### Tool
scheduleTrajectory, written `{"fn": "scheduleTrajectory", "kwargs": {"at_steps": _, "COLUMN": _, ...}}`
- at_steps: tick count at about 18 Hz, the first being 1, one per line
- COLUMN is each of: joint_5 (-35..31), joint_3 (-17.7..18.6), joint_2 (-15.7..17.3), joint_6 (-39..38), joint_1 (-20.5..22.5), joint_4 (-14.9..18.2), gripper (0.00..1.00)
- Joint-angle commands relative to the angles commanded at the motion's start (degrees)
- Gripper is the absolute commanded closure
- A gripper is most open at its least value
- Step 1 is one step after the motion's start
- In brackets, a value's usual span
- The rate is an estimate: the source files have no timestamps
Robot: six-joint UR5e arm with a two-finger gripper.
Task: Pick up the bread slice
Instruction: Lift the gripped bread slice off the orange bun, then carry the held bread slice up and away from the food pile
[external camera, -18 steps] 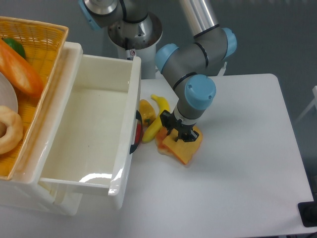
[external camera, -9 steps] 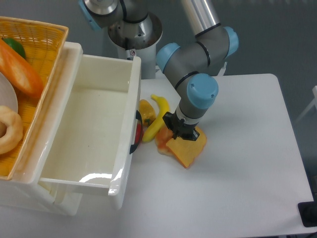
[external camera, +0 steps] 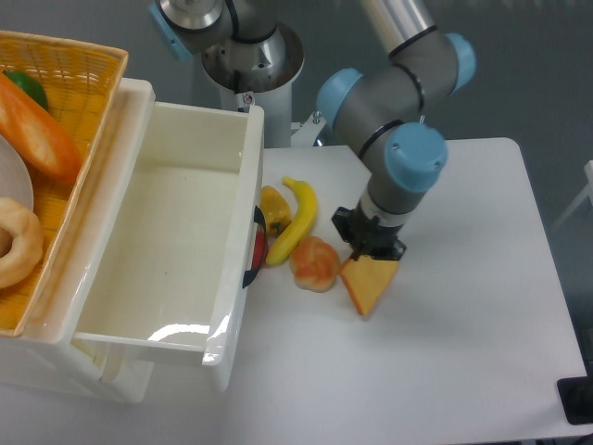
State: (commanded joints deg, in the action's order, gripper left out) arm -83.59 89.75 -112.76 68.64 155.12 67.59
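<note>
Wicker basket (external camera: 93, 111): far left of the white bin (external camera: 167, 250), holding a long orange loaf (external camera: 37, 130) and a pale ring-shaped pastry (external camera: 17, 243).
Yellow pepper (external camera: 274, 206) and banana (external camera: 296, 221): just right of the bin's wall.
Rounded orange bun (external camera: 315, 263): right of the banana's lower end.
Bread slice (external camera: 369, 283): right of the bun, apart from it, tilted on its corner.
Gripper (external camera: 370, 247): clamped narrowly on the slice's top edge.
</note>
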Motion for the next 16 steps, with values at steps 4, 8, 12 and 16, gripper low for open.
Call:
{"fn": "scheduleTrajectory", "kwargs": {"at_steps": 4, "joint_5": -1.39, "joint_3": -7.82, "joint_2": -4.13, "joint_6": 4.03, "joint_1": 0.36, "joint_4": 0.0, "gripper": 1.0}}
{"fn": "scheduleTrajectory", "kwargs": {"at_steps": 8, "joint_5": -2.99, "joint_3": -14.5, "joint_2": -6.42, "joint_6": 10.89, "joint_1": 2.03, "joint_4": 0.09, "gripper": 1.0}}
{"fn": "scheduleTrajectory", "kwargs": {"at_steps": 12, "joint_5": -3.25, "joint_3": -18.21, "joint_2": -8.09, "joint_6": 12.74, "joint_1": 3.52, "joint_4": 0.7, "gripper": 1.0}}
{"fn": "scheduleTrajectory", "kwargs": {"at_steps": 16, "joint_5": -10.45, "joint_3": -18.21, "joint_2": -7.3, "joint_6": 18.28, "joint_1": 4.23, "joint_4": 4.38, "gripper": 1.0}}
